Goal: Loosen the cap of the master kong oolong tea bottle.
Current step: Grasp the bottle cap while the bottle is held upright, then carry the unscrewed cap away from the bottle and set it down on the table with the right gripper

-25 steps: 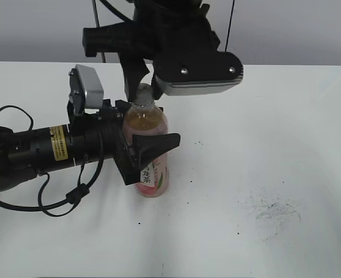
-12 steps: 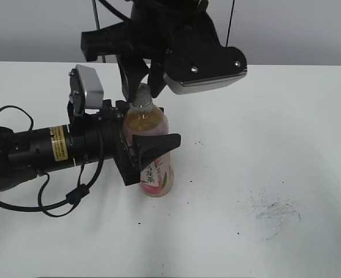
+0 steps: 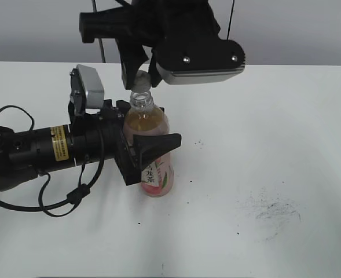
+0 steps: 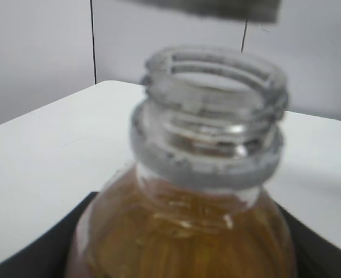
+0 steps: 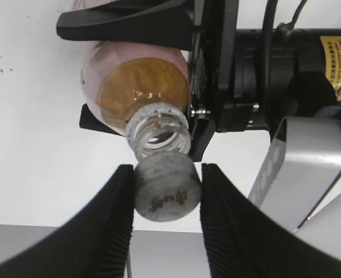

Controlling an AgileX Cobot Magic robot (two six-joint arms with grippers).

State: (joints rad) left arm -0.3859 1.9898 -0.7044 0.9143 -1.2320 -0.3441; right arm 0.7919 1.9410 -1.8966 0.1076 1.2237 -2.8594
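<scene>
The master kong oolong tea bottle (image 3: 149,124) stands upright on the white table, its amber tea and pink label showing. My left gripper (image 3: 157,141) reaches in from the left and is shut around its body. The threaded neck (image 4: 213,116) is open and bare in the left wrist view, where the dark fingers (image 4: 28,255) flank the bottle's shoulder. My right gripper (image 5: 167,191) hangs from above, shut on the grey-white cap (image 5: 167,188), which floats just clear of the open neck (image 5: 157,132). In the exterior view the cap (image 3: 140,81) sits a little above the bottle mouth.
The left arm (image 3: 37,152) lies across the table's left side with a loose black cable (image 3: 60,204) beneath it. Dark smudges (image 3: 271,209) mark the table at the front right. A grey wall runs behind the table's far edge (image 3: 297,65).
My right gripper has risen with the cap, which has come off the neck. The bottle mouth now stands open. The left gripper and bottle have stayed put.
</scene>
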